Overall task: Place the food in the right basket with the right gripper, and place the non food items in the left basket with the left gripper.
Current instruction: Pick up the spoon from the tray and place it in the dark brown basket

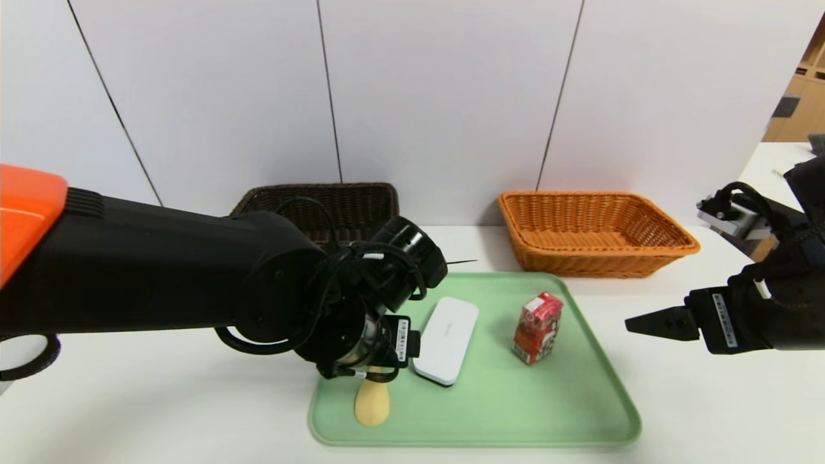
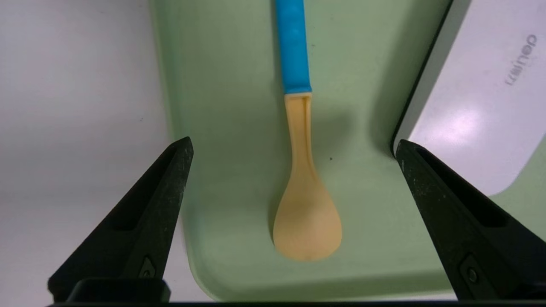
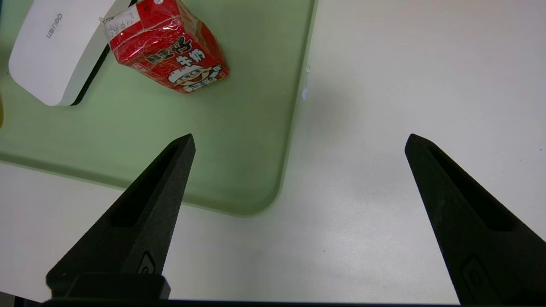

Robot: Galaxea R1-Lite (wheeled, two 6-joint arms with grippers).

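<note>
The food, a red drink carton [image 1: 537,327] [image 3: 168,51], stands on the right half of the green tray [image 1: 580,399]. A white oblong case [image 1: 446,340] [image 2: 477,106] [image 3: 51,51] lies mid-tray. The pale yellow rice spoon [image 1: 372,403] [image 2: 305,204] with its blue handle lies on the tray's left side. My left gripper [image 1: 377,370] [image 2: 292,145] hovers open straight above the spoon's neck, apart from it. My right gripper [image 1: 644,322] [image 3: 298,138] hangs open and empty over the table, right of the tray. At the back stand the dark brown left basket [image 1: 348,200] and the orange-tan right basket [image 1: 593,232].
The white table [image 1: 161,399] runs to a panelled white wall just behind the baskets. The left arm's bulky black forearm [image 1: 161,270] crosses the left half of the head view and hides part of the dark basket. A second table edge [image 1: 773,167] shows at the far right.
</note>
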